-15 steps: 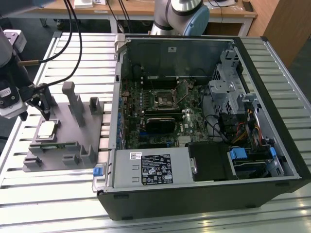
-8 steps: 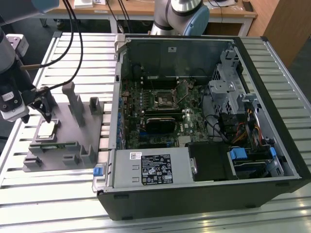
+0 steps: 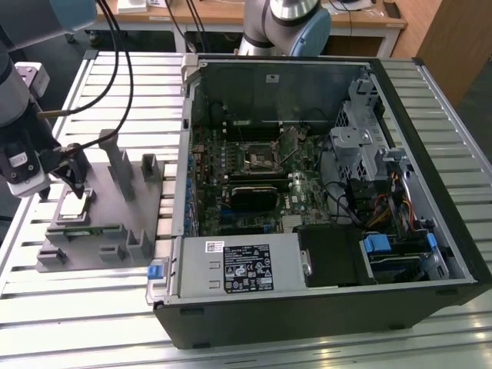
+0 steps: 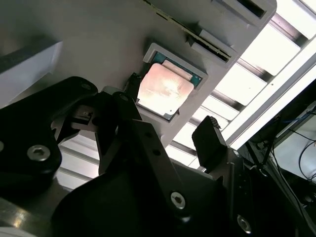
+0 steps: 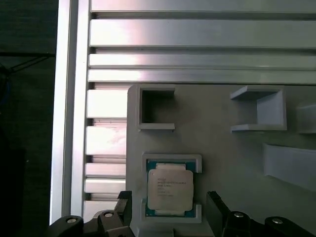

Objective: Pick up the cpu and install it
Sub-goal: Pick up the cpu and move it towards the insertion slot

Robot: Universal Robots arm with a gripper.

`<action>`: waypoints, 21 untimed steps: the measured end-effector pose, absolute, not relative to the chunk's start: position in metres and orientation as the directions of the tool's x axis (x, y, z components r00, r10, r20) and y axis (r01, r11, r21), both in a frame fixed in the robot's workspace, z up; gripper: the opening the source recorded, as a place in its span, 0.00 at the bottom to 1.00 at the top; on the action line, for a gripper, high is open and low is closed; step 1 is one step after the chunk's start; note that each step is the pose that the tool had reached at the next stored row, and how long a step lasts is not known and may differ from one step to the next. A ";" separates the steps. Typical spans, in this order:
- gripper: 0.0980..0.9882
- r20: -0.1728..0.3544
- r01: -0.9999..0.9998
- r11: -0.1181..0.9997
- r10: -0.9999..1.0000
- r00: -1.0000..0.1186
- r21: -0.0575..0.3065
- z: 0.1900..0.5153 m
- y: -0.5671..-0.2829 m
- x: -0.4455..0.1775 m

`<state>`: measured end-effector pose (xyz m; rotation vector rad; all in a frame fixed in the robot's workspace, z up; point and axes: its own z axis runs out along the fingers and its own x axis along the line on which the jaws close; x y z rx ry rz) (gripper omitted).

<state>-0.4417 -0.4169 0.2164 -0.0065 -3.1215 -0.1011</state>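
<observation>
Hovering open over the cpu in the grey fixture at the exterior view's left, the end effector could pinch off-centre, tilting or jamming it.

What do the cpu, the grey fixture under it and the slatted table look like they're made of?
The cpu: pale silver metal lid, satin finish, soft sheen; blue-green edge suggests circuit board. The grey fixture: probably matte plastic, uniform dull grey, blocky walls, no glare. The slatted table: likely bare aluminium, given bright streaky reflections.
</observation>
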 end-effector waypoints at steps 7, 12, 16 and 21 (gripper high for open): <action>0.68 0.019 0.005 0.998 0.004 -1.000 0.065 0.209 -0.416 -0.442; 0.68 0.019 0.005 0.997 0.004 -1.000 0.071 0.205 -0.415 -0.442; 0.68 0.019 0.005 0.997 0.004 -1.000 0.071 0.200 -0.415 -0.442; 0.68 0.019 0.008 0.997 0.006 -1.000 0.071 0.196 -0.415 -0.442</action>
